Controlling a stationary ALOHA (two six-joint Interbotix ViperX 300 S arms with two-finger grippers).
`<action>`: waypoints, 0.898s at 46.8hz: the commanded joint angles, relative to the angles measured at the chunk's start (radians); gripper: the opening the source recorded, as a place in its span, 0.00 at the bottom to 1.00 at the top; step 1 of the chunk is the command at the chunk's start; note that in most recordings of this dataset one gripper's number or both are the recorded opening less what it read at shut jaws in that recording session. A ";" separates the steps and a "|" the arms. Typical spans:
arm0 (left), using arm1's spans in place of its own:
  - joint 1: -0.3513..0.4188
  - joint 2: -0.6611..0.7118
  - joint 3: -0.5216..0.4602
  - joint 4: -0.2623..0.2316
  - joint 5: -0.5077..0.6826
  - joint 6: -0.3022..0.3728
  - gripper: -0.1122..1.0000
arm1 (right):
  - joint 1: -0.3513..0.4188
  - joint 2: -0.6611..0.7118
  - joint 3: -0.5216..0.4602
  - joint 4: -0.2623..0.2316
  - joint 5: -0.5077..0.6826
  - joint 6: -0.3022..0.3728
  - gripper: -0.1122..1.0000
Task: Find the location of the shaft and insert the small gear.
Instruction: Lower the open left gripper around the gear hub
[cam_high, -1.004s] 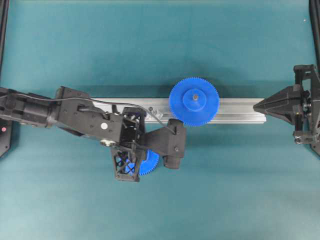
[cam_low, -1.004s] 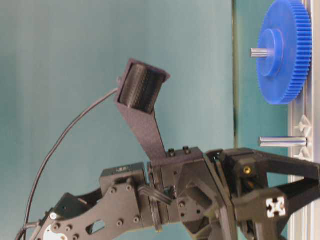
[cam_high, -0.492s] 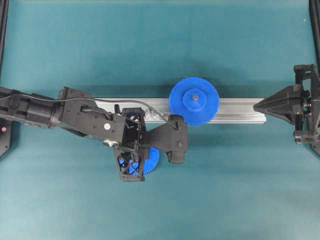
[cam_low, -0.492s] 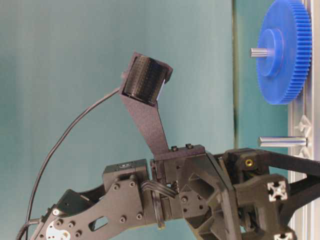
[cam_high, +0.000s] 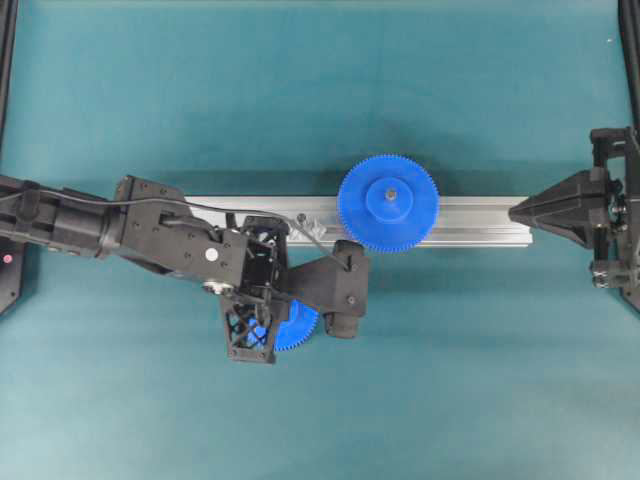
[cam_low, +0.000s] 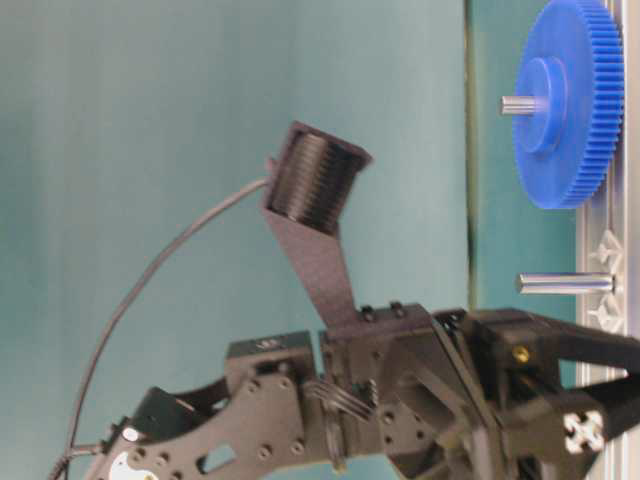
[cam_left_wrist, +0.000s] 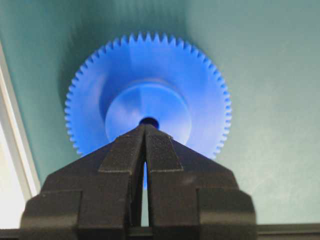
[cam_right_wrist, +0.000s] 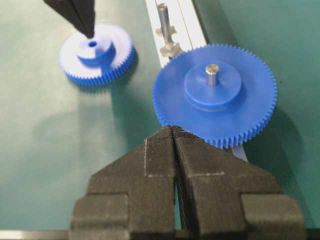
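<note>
Overhead exterior view: small gear (cam_high: 293, 326) on the bench just below the rail (cam_high: 480, 222), under the left gripper (cam_high: 283, 318).
Left wrist view: jaws pressed together, tips at the hub's centre hole, pinching nothing. Right wrist view: shaft (cam_right_wrist: 163, 20) upright on the rail, beside the large gear (cam_right_wrist: 215, 95), up and right of the small gear; contact at the hole unclear. Right gripper (cam_right_wrist: 173, 131) closed, far off; left arm nearer.

A: Both arms are matte black plastic, blocky, dotted with small screws. The left hand (cam_left_wrist: 145, 131) has two wedge fingers with ribbed pads.

B: A thin grey cable (cam_low: 150, 285) loops to the ribbed cylindrical camera housing (cam_low: 316, 180) (on a flat bracket). The right hand (cam_right_wrist: 173, 131) looks identical.
</note>
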 joint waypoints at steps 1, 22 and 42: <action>-0.006 -0.038 0.000 0.003 -0.009 0.008 0.08 | -0.003 0.005 -0.011 0.000 -0.006 0.008 0.11; -0.005 -0.034 0.002 0.003 -0.046 0.006 0.09 | -0.003 0.003 -0.011 0.000 -0.006 0.009 0.11; -0.005 -0.032 0.011 0.003 -0.091 -0.003 0.54 | -0.003 0.003 -0.009 0.000 -0.005 0.009 0.11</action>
